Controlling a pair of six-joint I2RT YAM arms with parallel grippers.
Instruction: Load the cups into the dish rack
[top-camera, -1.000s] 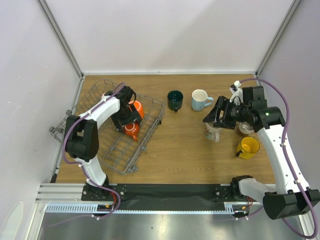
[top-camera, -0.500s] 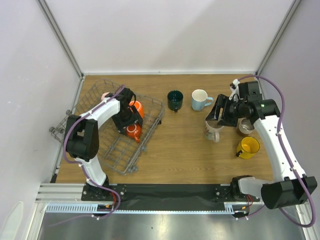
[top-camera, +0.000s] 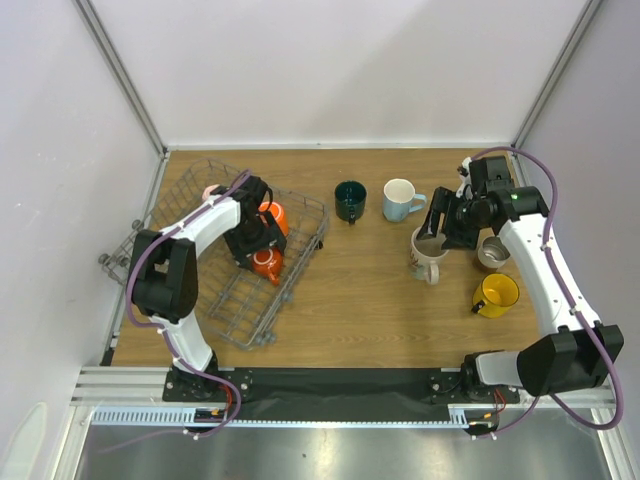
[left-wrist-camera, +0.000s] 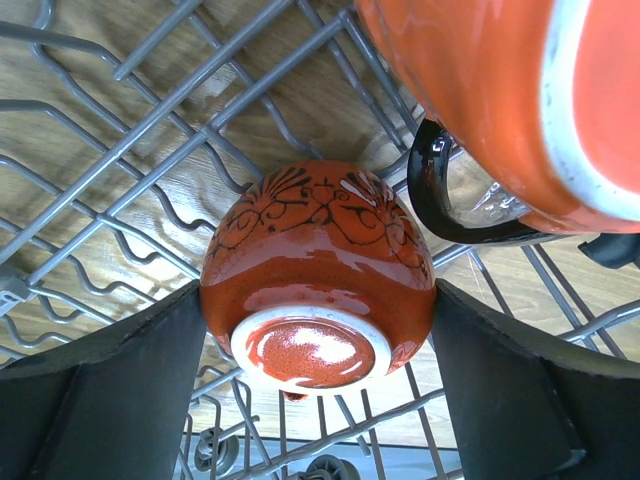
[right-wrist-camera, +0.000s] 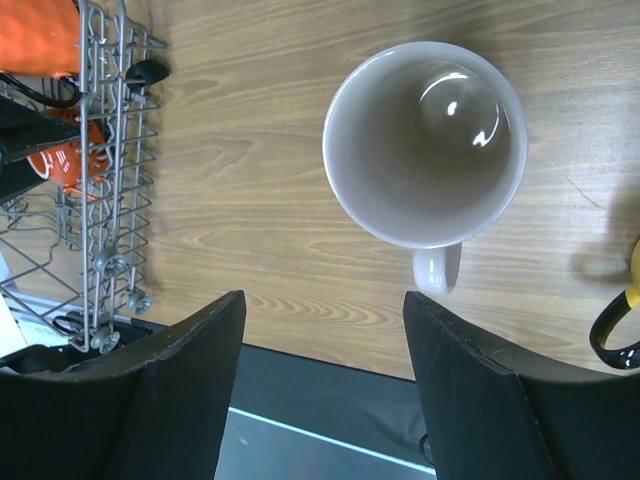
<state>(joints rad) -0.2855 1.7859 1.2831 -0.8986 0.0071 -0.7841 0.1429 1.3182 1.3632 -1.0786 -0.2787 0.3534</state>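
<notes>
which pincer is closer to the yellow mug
Right. The right pincer hovers just up-left of the yellow mug; the left pincer is far off in the dish rack.

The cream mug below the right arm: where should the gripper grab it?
Probably from straight above, pinching the rim wall away from the handle, one finger inside. The cream mug stands upright, mouth open, and the open right gripper hovers above.

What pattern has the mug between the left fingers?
The mug: black scrolls on red-orange; left wrist view.
</notes>
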